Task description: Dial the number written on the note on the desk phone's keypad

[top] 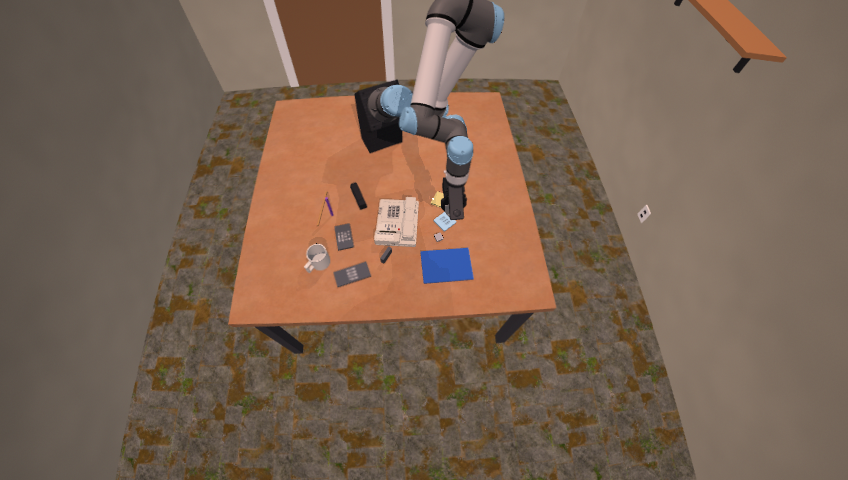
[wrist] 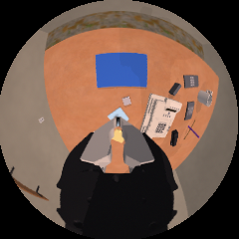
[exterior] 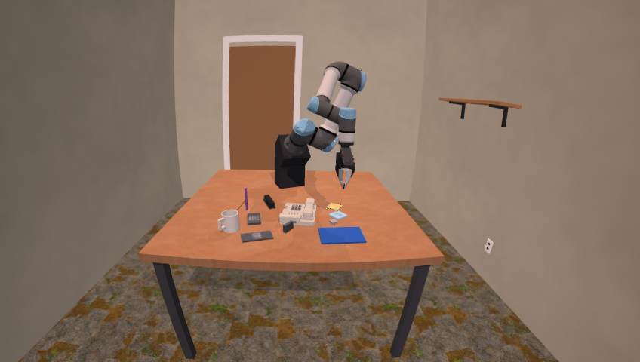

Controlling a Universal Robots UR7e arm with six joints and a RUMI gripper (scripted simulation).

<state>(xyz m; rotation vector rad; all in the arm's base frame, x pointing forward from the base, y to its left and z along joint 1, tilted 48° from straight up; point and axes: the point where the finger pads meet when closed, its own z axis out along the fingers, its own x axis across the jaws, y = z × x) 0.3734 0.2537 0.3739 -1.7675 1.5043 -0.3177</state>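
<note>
The beige desk phone lies in the middle of the table with its handset in the cradle and its keypad facing up. A pale blue note and a yellow note lie just right of the phone. My gripper is shut and empty. It points down and hangs well above the two notes, to the right of the phone.
A blue book, a small grey cube, a white mug, two dark calculator-like pads, two small black blocks and a purple pen lie around the phone. The robot base stands at the table's back.
</note>
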